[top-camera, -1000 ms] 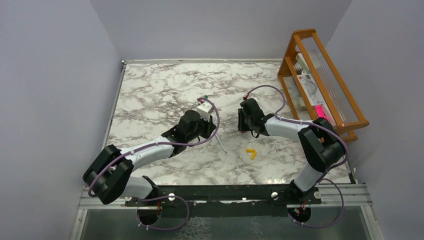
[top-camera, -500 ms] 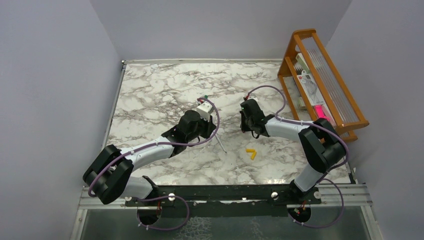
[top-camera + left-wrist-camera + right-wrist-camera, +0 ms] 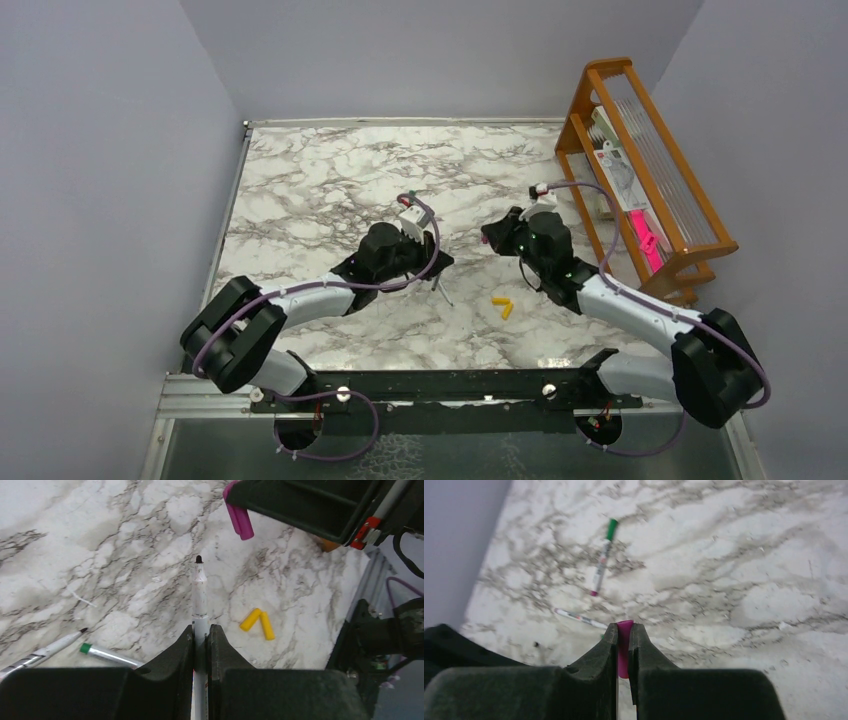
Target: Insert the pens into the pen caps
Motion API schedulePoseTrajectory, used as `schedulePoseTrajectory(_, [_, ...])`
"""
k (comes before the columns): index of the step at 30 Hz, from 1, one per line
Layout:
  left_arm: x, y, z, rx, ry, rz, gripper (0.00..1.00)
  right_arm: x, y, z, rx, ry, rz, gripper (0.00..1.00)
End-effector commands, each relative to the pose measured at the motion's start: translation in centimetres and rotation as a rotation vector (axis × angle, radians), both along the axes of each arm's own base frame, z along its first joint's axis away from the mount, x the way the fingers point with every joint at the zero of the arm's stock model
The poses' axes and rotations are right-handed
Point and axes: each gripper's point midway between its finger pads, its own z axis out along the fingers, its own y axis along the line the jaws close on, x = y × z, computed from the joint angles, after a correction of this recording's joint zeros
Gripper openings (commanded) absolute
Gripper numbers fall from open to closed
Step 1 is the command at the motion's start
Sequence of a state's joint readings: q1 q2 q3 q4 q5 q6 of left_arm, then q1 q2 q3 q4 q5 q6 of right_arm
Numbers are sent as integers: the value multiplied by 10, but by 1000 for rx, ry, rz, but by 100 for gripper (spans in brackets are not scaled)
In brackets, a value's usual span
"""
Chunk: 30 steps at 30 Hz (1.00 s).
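The left claw (image 3: 201,635) is clenched on a pen (image 3: 200,595), dark tip pointing out above the desk (image 3: 100,555). The right claw (image 3: 624,628) grips the magenta cap (image 3: 239,517) nearby. Two yellow caps (image 3: 250,619) lie touching below.

A robot lab test cell, not a home: plain lavender-grey panels (image 3: 100,150) wall in the marble-patterned table (image 3: 300,190) on three sides, a metal rail (image 3: 450,385) along the table's near edge carries two cabled robot arms (image 3: 300,297), and a wooden rack (image 3: 650,150) stands at the table's right edge
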State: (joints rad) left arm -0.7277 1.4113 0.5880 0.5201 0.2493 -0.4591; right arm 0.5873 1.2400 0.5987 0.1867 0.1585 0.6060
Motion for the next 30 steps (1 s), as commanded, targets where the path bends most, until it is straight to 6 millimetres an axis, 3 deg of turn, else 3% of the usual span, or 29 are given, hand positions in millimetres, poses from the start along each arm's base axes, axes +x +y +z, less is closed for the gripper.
schedulePoseTrajectory(1, [-16, -23, 27, -201, 17, -100, 0, 2, 14, 72, 268, -243, 34, 1])
schedulePoseTrajectory(8, [-30, -29, 43, -313, 1, -140, 0, -13, 24, 116, 445, -414, 130, 1])
schedulePoseTrajectory(13, [-34, -33, 57, -364, -18, -162, 0, -26, 34, 129, 528, -465, 215, 1])
schedulePoseTrajectory(19, [-38, -40, 72, -403, -41, -194, 0, -32, 39, 129, 556, -466, 257, 1])
schedulePoseTrajectory(30, [-39, -44, 76, -417, -40, -214, 0, -33, 40, 121, 520, -456, 269, 1])
